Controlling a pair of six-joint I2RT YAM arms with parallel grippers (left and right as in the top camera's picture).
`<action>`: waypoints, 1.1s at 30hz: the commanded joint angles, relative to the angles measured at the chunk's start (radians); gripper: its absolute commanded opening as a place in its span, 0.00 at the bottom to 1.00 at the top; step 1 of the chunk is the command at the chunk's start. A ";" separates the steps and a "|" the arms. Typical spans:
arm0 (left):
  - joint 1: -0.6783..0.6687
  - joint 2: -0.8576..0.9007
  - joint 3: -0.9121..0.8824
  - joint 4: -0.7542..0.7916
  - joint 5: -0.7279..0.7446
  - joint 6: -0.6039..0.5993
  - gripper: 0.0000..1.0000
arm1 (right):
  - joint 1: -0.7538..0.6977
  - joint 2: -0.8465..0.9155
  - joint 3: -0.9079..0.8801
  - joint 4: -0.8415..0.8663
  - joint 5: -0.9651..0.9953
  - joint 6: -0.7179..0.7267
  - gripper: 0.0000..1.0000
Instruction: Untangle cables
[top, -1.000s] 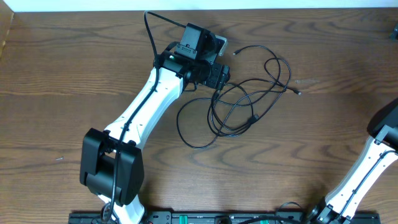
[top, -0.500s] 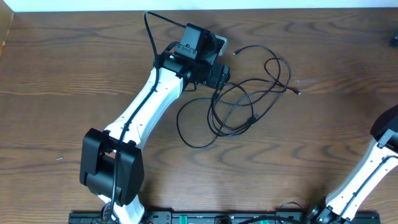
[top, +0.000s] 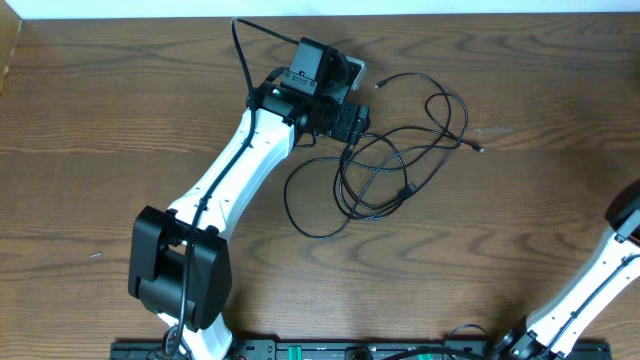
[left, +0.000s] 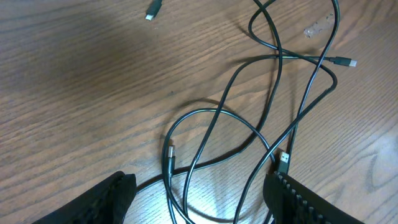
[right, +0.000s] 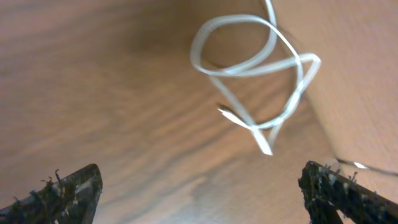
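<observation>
Cables (left: 278, 56) are lying tangled in black loops on the table (top: 100, 100), just beside our left gripper (left: 198, 186), whose 2 fingers (left: 93, 202) are standing spread wide, grasping nothing. Farther right, our right gripper (right: 199, 174) is hovering open wider above a blurred white cable (right: 236, 20).

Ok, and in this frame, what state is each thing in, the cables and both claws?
black cables: tangled, loops crossing, lying flat on the table.
cable plugs: loose, plugged into nothing.
left claw: open, over the tangle, gripping nothing.
right claw: open, empty.
white cable: looped over itself; blurred.
</observation>
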 joint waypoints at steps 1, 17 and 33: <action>0.003 -0.008 0.011 0.001 -0.013 0.006 0.72 | -0.043 -0.025 -0.048 0.062 0.029 -0.006 0.97; 0.003 -0.008 0.011 0.001 -0.013 0.002 0.72 | -0.091 -0.024 -0.348 0.373 -0.124 0.128 0.24; 0.003 -0.008 0.011 0.001 -0.013 -0.002 0.72 | -0.081 -0.020 -0.348 0.463 -0.138 0.239 0.19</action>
